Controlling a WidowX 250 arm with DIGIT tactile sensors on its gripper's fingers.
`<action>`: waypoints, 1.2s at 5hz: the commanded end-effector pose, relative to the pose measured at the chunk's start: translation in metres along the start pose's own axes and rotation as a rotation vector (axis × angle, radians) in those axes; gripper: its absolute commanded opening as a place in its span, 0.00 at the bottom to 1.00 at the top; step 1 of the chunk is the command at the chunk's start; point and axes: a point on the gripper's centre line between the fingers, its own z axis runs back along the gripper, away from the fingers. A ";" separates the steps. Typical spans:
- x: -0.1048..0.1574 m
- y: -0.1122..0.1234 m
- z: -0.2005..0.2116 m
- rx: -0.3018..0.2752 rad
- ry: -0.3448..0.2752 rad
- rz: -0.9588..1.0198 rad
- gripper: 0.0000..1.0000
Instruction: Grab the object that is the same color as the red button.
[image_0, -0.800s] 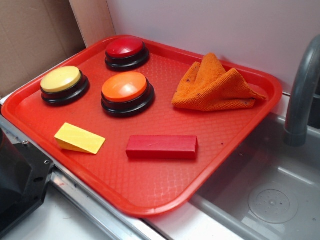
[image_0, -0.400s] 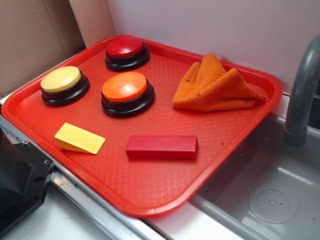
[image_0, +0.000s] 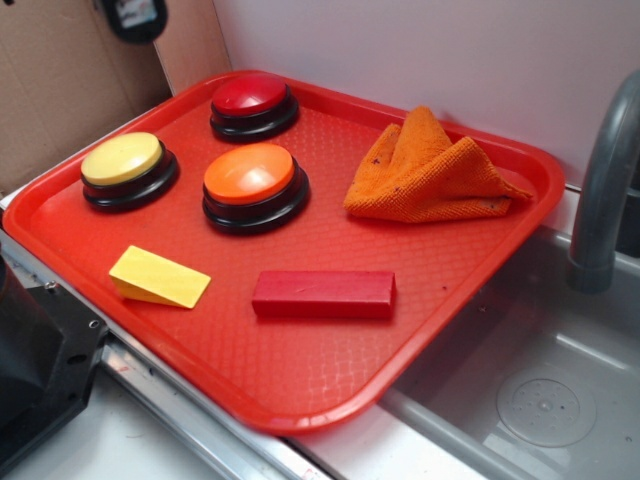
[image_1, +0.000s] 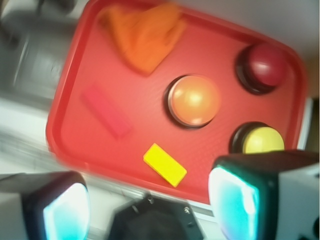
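Flat matte red block (image_0: 323, 295) lying at 6 o'clock on tray (image_0: 300, 395); tool (image_1: 150, 200) high above, fingers spread wide, empty.

gripper (image_1: 150, 205) high up, jaws spread wide, holding nothing

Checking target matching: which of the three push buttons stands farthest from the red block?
The red button, at the tray's far edge; the orange-domed button and yellow-domed button sit nearer the red block.

The flat red block (image_0: 323, 294) lies on the tray well below the gripper (image_1: 150, 200), untouched, while the dark-red domed button (image_0: 252, 104) sits at the tray's far corner.
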 end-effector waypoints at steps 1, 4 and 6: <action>0.019 -0.035 -0.078 -0.007 0.097 -0.340 1.00; 0.023 -0.053 -0.144 -0.004 0.188 -0.452 1.00; 0.032 -0.056 -0.173 0.039 0.217 -0.464 1.00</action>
